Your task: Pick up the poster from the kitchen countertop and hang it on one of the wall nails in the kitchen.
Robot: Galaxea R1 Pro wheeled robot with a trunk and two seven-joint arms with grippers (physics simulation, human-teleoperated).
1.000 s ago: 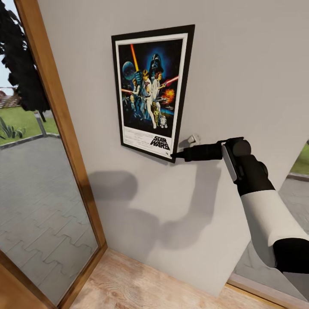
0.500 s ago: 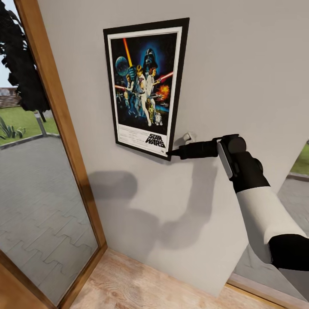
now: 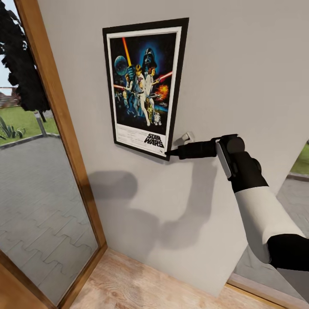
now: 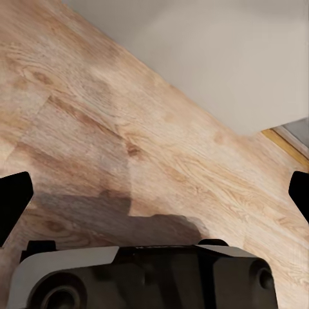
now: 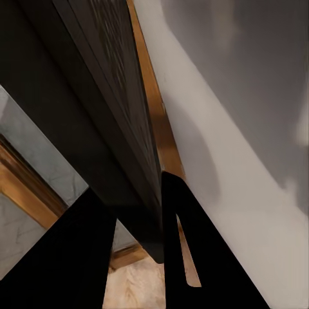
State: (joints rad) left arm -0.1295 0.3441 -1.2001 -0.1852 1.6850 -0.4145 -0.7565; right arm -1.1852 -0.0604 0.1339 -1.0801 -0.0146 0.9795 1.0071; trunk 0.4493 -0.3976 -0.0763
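From the head camera, the right gripper [image 3: 168, 152] reaches leftward from its black-and-white arm and pinches the lower right corner of the poster [image 3: 143, 86], its dark fingers closed on the black frame. The poster stands upright against the pale wall [image 3: 240, 64], tilted a little so its bottom edge slopes down toward the gripped corner. Its white inner border surrounds colourful figures on dark blue, and the logo "STAR WARS" reads clearly near the bottom; the fine credit lines beside it are too small to read. Just beside the gripper, a small pale part of its wrist juts out, to the right of the poster's lower edge. A wooden-framed glass door [image 3: 51, 107] runs down the left side, with paving and grass beyond it, and a wooden floor [image 3: 128, 283] lies below.

In the left wrist camera, the left gripper [image 4: 154, 193] hangs over the wooden floor [image 4: 116, 129] with its two dark fingertips [image 4: 13, 199] spread wide at opposite edges, nothing between them.

In the right wrist camera, the two black fingers [image 5: 187, 251] clamp the poster's dark edge [image 5: 103, 109], seen side-on, close to the pale wall [image 5: 257, 129].
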